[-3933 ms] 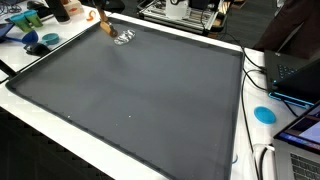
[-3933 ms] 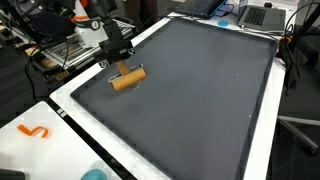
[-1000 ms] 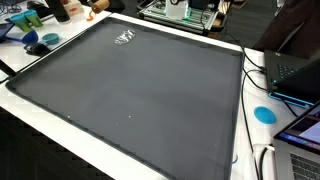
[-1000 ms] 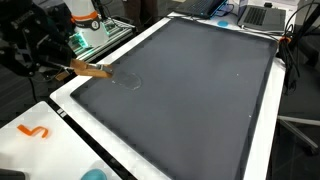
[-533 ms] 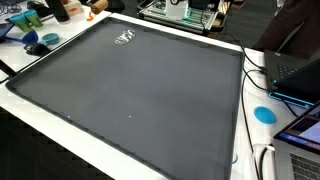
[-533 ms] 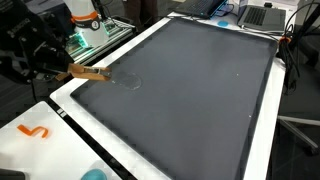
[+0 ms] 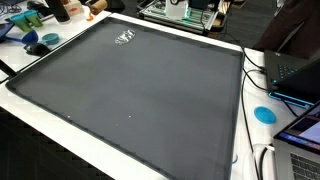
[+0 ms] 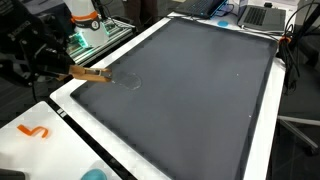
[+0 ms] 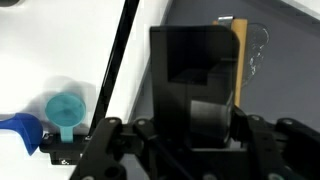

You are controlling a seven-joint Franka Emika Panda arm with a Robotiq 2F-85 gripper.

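- The gripper (image 8: 68, 71) stands at the 9 o'clock edge of the mat (image 8: 190, 90), dark and boxy, off its rim.
- Its fingers (image 8: 60, 68) are closed narrow on the roller (image 8: 90, 73), clamping one end.
- The roller is tan, wooden and round, with a matte, cork-like face. It juts toward 3 o'clock, its free end over the mat. In the wrist view only a thin tan edge (image 9: 238, 60) shows beside the black fingers.
- A pale smudge (image 8: 128, 82) lies on the mat just at 4 o'clock of the roller's tip. It is thin and scribbly, and shows white in an exterior view (image 7: 124, 38) and in the wrist view (image 9: 258, 50).
- The mat is a large dark grey sheet, smooth and dull, with a raised black border.
- The tabletop (image 8: 60, 150) under it is white and glossy.
- An orange squiggle (image 8: 33, 131) lies on the white at 7 o'clock of the gripper.
- A teal disc (image 9: 66, 108) sits on the white at 9 o'clock in the wrist view.
- A laptop (image 8: 262, 15) stands past the mat's far corner, at 1 o'clock.
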